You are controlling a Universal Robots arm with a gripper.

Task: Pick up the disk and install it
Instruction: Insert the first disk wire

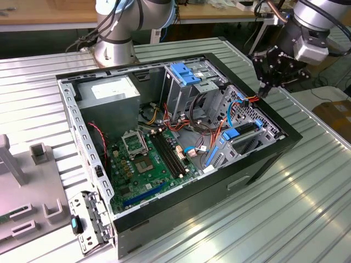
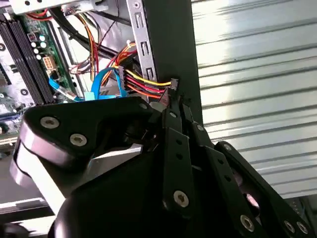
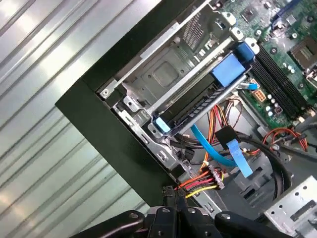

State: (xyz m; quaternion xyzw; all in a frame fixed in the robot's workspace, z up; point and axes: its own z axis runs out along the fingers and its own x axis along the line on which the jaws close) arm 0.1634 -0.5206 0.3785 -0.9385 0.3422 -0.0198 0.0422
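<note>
The disk (image 1: 242,135) is a dark flat drive in a blue carrier. It lies in the drive bay at the corner of the open computer case (image 1: 181,205) on the exterior view's right. In the first wrist view the disk (image 3: 198,106) shows with its blue tab beside the bay's metal frame. My gripper (image 1: 264,90) hangs over the case's rim just behind that bay. Its black fingers (image 2: 171,131) are closed together on the small black connector (image 2: 174,83) at the end of a red, yellow and black power cable (image 3: 198,182).
A blue data cable (image 3: 210,148) runs under the disk bay. A grey cage with a light-blue top (image 1: 186,82) stands mid-case, beside the motherboard (image 1: 153,159). A second arm's base (image 1: 115,38) stands behind the case. Grey fixtures (image 1: 33,181) sit on the ribbed metal table (image 1: 285,219).
</note>
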